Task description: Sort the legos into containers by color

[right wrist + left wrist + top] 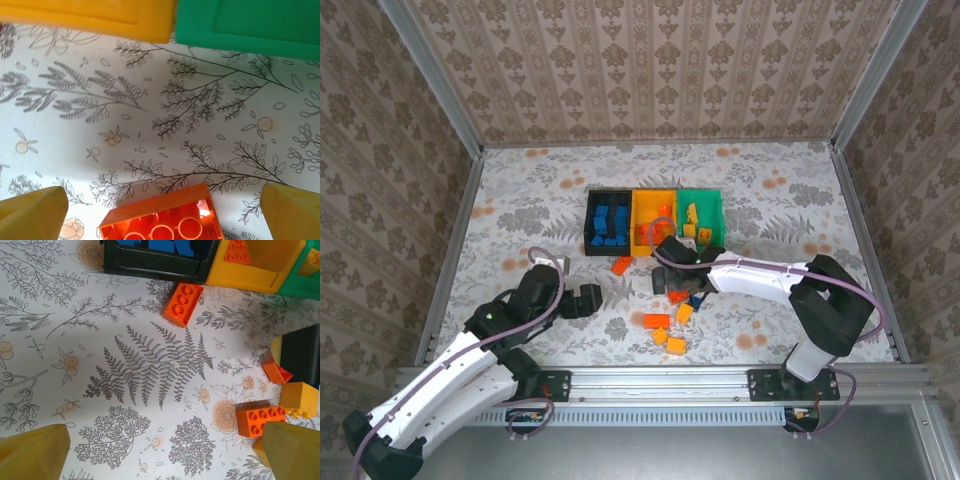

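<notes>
The black bin holds blue bricks, the yellow-orange bin red-orange ones, and the green bin yellow ones. Loose bricks lie in front: a red-orange one near the black bin, and a cluster further forward. My right gripper is open just before the bins. An upturned red-orange brick lies between its wide-spread fingers, touching neither. My left gripper is open over bare cloth, with nothing between its fingers. A red-orange brick sits by its right finger.
The table carries a floral-print cloth and is fenced by metal rails and wallpapered walls. Another red-orange brick lies below the black bin's front wall. A dark part of the right arm stands at the left wrist view's right edge.
</notes>
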`<action>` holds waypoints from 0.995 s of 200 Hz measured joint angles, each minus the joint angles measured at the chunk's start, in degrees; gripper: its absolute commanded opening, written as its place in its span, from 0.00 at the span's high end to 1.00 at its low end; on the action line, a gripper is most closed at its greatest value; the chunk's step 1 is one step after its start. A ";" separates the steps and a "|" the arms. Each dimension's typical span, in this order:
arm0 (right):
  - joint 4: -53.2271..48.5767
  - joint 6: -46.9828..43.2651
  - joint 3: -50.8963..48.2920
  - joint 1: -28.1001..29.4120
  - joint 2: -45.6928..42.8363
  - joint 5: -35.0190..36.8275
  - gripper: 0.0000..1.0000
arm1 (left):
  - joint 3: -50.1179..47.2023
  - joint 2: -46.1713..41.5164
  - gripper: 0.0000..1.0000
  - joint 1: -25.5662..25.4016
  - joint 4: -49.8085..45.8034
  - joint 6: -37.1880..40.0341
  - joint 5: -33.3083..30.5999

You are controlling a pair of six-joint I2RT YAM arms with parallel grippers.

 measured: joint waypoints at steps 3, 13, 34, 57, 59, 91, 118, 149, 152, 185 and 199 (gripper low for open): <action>-0.02 -0.63 -0.02 0.02 0.00 -0.13 0.00 | 0.00 0.00 0.00 0.07 0.00 0.00 0.00; -0.09 -2.82 -0.02 0.02 0.00 -0.68 0.00 | 0.00 0.00 0.00 0.22 0.02 0.00 -0.02; -0.81 -6.73 -0.02 0.02 0.02 -1.31 0.01 | -0.04 0.02 0.00 0.52 0.00 0.00 -0.02; -1.31 -9.57 0.00 0.02 0.63 -1.90 0.02 | -0.11 0.48 0.00 0.90 0.04 -0.02 0.00; -1.31 -9.77 0.00 0.02 0.79 -1.95 0.03 | -0.11 0.52 0.00 0.92 0.07 -0.02 0.00; -1.29 -11.82 0.02 0.02 3.54 -2.71 0.07 | -0.11 1.66 0.00 1.18 0.26 0.00 0.07; -1.03 -12.74 0.35 0.02 5.27 -3.69 0.16 | -0.39 2.21 0.00 1.18 0.35 -0.02 0.17; -0.66 -13.25 0.42 0.02 5.33 -4.35 0.32 | -0.74 2.27 0.00 1.18 0.48 -0.04 0.17; -0.61 -13.20 0.42 0.02 5.31 -4.48 0.33 | -0.74 2.27 0.00 1.18 0.48 -0.04 0.17; 0.52 -13.20 0.37 0.02 4.35 -5.20 0.43 | -0.74 2.27 0.00 1.22 0.72 -0.04 0.17; 0.63 -13.16 0.39 0.02 2.58 -5.42 0.43 | -0.74 2.27 0.00 1.22 0.85 -0.04 0.17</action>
